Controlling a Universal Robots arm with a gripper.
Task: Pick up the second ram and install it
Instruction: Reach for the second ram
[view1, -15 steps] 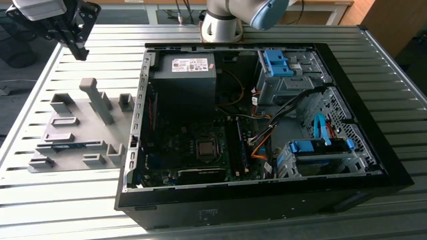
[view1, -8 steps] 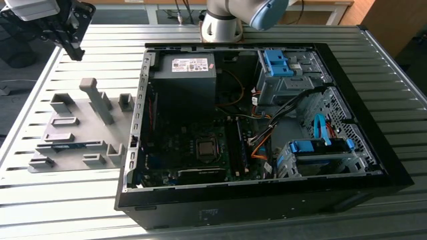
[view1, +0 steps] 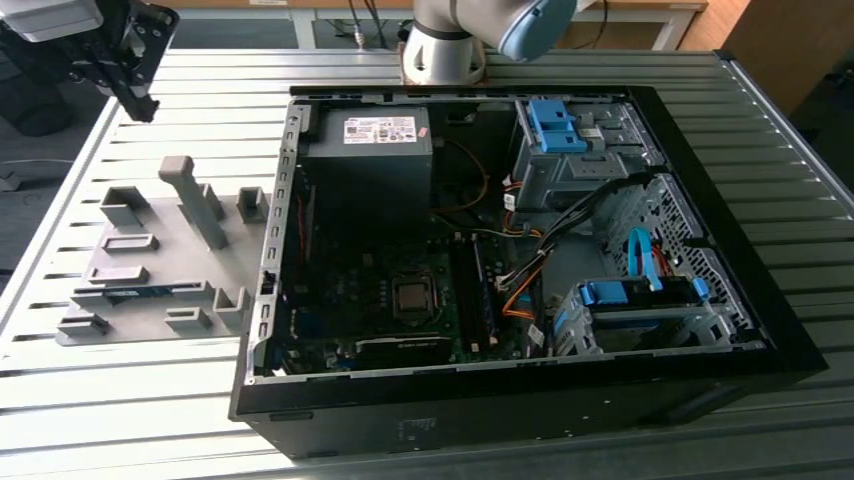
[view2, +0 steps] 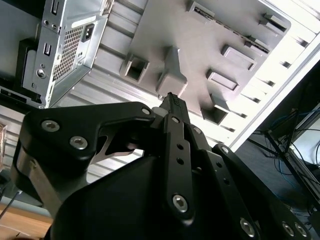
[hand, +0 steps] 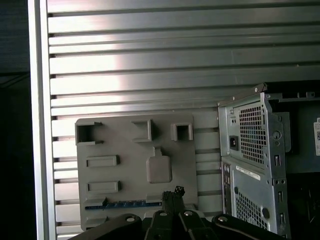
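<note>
The open black computer case (view1: 534, 405) is lying on the ribbed metal tabletop (view1: 160, 420), holding a dark motherboard (view1: 400, 300) and a grey power supply (view1: 367, 155). Just beside it, the grey plastic fixture plate (view1: 160, 222) is carrying the second ram (view1: 134, 292), a thin blue-green stick lying in 1 slot. The black pincer (view1: 140, 105) is hovering near the plate, clenched on nothing, well apart from the ram.

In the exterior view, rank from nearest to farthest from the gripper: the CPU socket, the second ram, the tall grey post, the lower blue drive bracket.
1. Tall grey post, on the fixture plate, closest to the gripper.
2. Second ram, seated in a plate holder.
3. CPU socket, inside the case.
4. Lower blue drive bracket, far at the exterior view's right.
</note>
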